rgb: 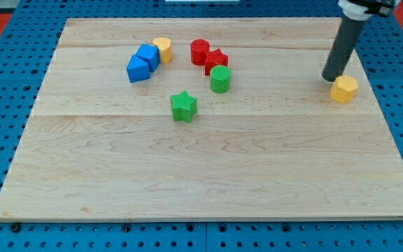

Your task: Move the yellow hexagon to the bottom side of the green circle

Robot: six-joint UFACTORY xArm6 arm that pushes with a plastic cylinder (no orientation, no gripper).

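the dark rod's upper part is cut off at the view's top; my tip (331, 78) holds nothing, just left of the yellow hexagon block (344, 89), far right of the green circle block (220, 79) on the wooden board (208, 168).

Single camera, raised above the near edge, angled down across the whole wooden board (208, 175), moderately close

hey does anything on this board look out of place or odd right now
Only one thing: the yellow hexagon sits alone near the view's right edge, far from the green circle and the cluster at upper left. My tip is just beside it, on its upper left. Nothing looks tipped or damaged.
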